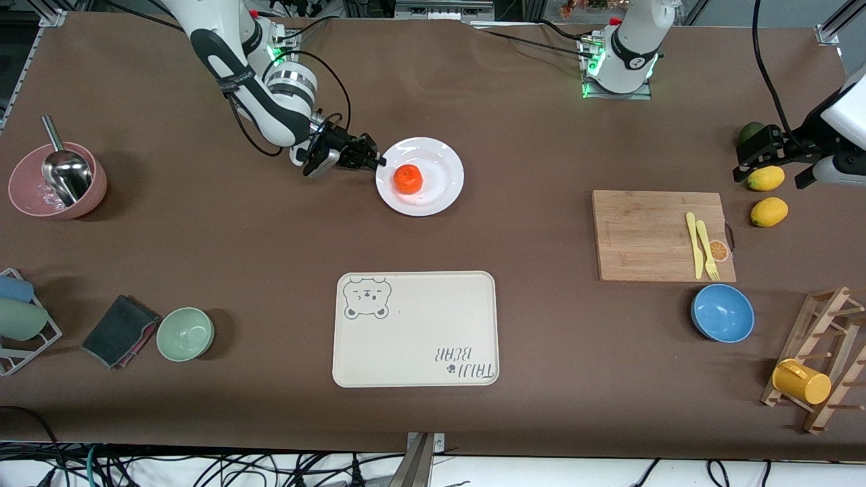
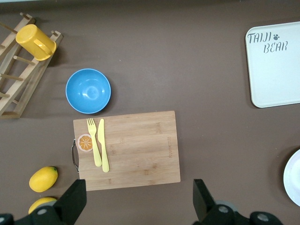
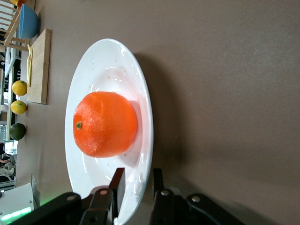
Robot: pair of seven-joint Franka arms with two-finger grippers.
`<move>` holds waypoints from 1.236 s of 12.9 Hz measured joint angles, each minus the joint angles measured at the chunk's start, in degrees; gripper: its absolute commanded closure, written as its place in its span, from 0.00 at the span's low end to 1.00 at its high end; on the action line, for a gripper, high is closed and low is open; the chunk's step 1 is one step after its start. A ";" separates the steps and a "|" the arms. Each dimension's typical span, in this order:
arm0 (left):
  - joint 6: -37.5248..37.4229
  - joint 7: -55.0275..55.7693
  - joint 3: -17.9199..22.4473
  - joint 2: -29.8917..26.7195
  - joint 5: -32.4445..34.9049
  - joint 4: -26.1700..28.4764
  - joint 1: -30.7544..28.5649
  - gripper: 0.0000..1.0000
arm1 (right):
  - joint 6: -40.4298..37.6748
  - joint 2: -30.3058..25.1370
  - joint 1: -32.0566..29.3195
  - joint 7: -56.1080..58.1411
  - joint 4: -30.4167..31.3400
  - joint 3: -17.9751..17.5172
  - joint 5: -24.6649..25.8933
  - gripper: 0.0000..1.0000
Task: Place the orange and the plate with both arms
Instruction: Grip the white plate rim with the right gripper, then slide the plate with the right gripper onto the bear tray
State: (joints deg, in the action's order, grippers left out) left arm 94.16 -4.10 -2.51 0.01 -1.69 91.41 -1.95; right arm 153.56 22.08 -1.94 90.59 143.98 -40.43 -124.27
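Note:
The orange (image 1: 408, 178) sits in the white plate (image 1: 443, 159), which rests on the table in front of the right arm's base. My right gripper (image 1: 374, 161) is low at the plate's rim on the right arm's side. In the right wrist view its fingers (image 3: 117, 185) straddle the rim of the plate (image 3: 108, 65), one over it and one under, closing on it, with the orange (image 3: 105, 124) just ahead. My left gripper (image 1: 775, 166) is open and empty, up over the lemons at the left arm's end of the table; it also shows in the left wrist view (image 2: 138, 206).
A cream bear-print tray (image 1: 416, 329) lies nearer the front camera than the plate. A cutting board (image 1: 649, 233) with a yellow fork and knife, a blue bowl (image 1: 722, 312), two lemons (image 1: 768, 212), an avocado (image 1: 749, 132) and a mug rack (image 1: 822, 368) fill the left arm's end.

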 measured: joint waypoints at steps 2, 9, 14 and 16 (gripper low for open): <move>-0.22 0.00 0.01 0.20 0.00 0.00 -0.01 0.00 | 0.00 0.91 0.00 1.56 -0.37 0.00 -1.06 0.89; -0.49 0.00 0.02 0.30 -0.01 0.00 -0.19 0.00 | -0.30 1.45 0.05 2.17 -1.65 -0.05 -1.69 1.00; -0.60 0.00 0.01 0.47 -0.01 0.00 -0.19 0.00 | -0.70 1.61 0.01 2.00 -1.81 0.06 -5.12 1.00; -0.64 0.00 -0.07 0.92 -0.01 0.00 -0.18 0.00 | -0.71 1.61 -0.26 0.45 -2.98 0.49 -6.94 1.00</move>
State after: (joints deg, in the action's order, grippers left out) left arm 93.52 -4.10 -2.58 0.93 -1.69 91.42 -2.13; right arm 152.84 23.69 -2.19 91.04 141.01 -39.95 -131.21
